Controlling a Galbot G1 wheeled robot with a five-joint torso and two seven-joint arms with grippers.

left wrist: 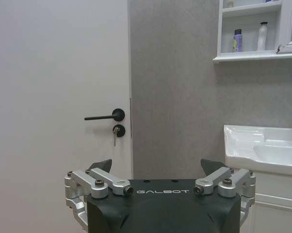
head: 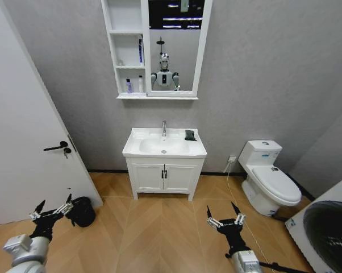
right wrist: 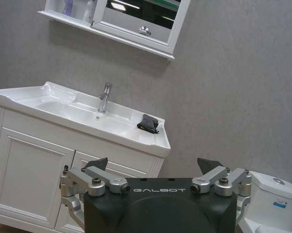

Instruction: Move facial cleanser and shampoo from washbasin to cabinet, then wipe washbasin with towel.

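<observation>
Both grippers spread wide, holding nothing: left gripper (head: pixel 50 211) low by door, right gripper (head: pixel 223 219) low over floor, both well short of sink (head: pixel 138 149). Bottles (head: pixel 133 85) look already up on cabinet (head: pixel 121 95) shelf, so I reckon wipe is what's left. Towel (head: pixel 190 135) sits bunched on sink's right back corner beside tap (head: pixel 164 127). My take: drive in square first, then right arm drops onto cloth from above.

One washbasin (head: pixel 138 149) with one chrome tap (head: pixel 164 128). One black towel (head: pixel 190 135) on the washbasin's rim. Above the washbasin, one cabinet (head: pixel 113 51) with three shelves, holding two bottles (head: pixel 129 86) on its lowest shelf. Two vanity doors (head: pixel 164 177) below the washbasin. One toilet (head: pixel 268 179) beside it.
</observation>
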